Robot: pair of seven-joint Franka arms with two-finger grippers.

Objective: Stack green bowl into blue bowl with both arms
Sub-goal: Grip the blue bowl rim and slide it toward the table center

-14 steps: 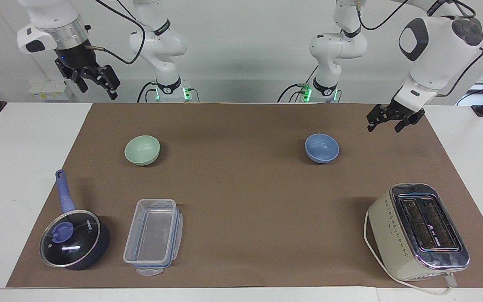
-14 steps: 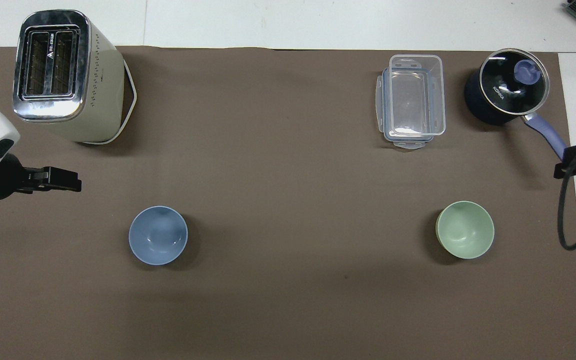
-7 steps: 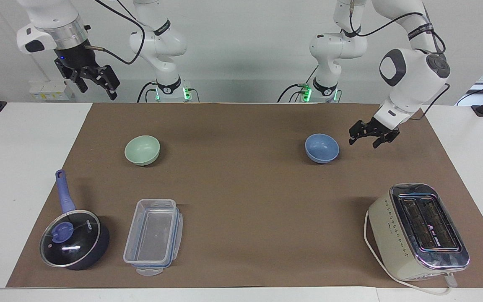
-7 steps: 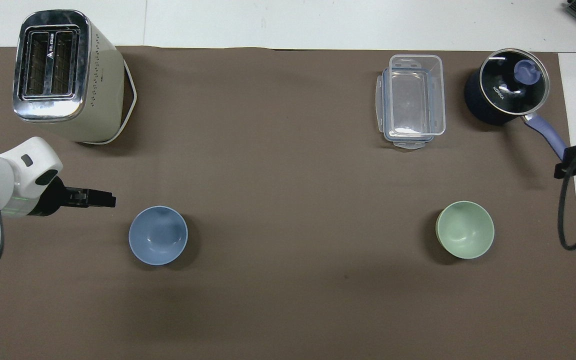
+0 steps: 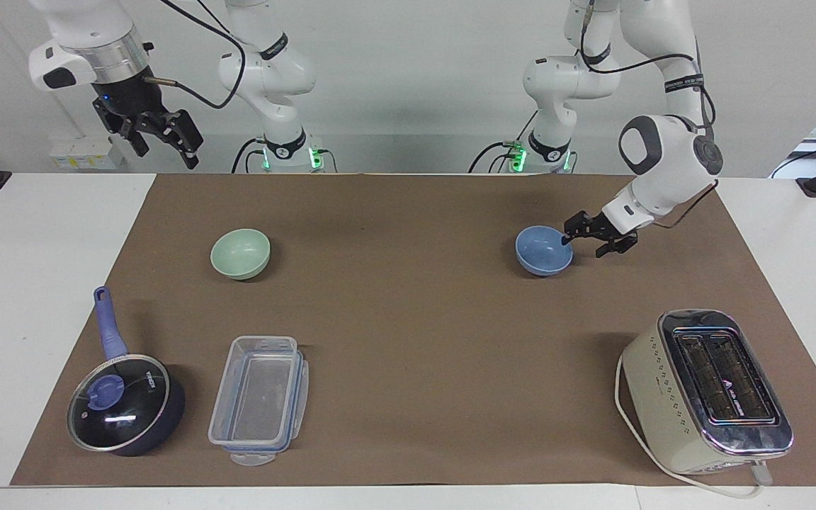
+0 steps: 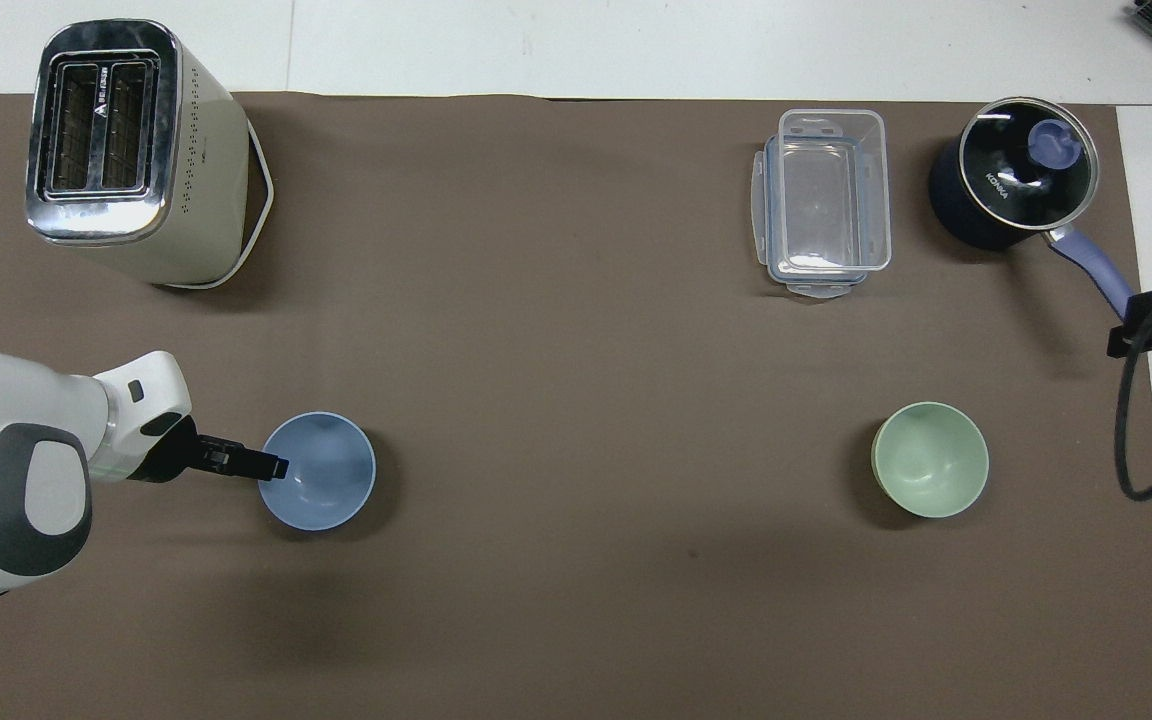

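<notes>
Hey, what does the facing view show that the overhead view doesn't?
Only the facing view shows both arm bases and the whole right claw, raised over the table's edge, waiting. Both views show the left claw's tip over the blue bowl's rim. Both show the green bowl standing alone, the toaster, the saucepan and the clear container.
</notes>
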